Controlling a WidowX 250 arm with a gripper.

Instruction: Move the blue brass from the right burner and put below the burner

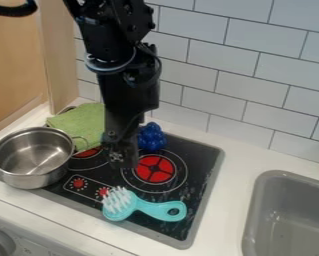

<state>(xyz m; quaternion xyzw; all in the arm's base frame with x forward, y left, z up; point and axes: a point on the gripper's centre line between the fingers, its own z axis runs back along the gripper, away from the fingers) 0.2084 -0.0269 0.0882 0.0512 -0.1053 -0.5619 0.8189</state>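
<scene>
The black arm (pixel 115 60) comes down from the top of the frame, left of the middle. Its gripper (pixel 123 157) hangs low, near the middle of the frame, just left of the right burner (pixel 155 168). I can't tell how far its jaws are open, or if they have hold of something.

The brush (pixel 141 205) is light blue and lies on the black stove (pixel 203 172), low in the frame and a bit left of the middle. It is just below the right burner. Its white bristles (pixel 117 199) are at the left end, and its handle (pixel 168 211) points right and has a hole in it.

A dark blue, bumpy toy (pixel 151 137) sits above the right burner. The left burner (pixel 88 152) is red too. A shiny pot (pixel 33 156) is at the left, with a green cloth (pixel 81 124) above and to the right of it. The gray sink (pixel 288 220) is at the lower right. White tiles (pixel 208 75) go up the wall at the top right.
</scene>
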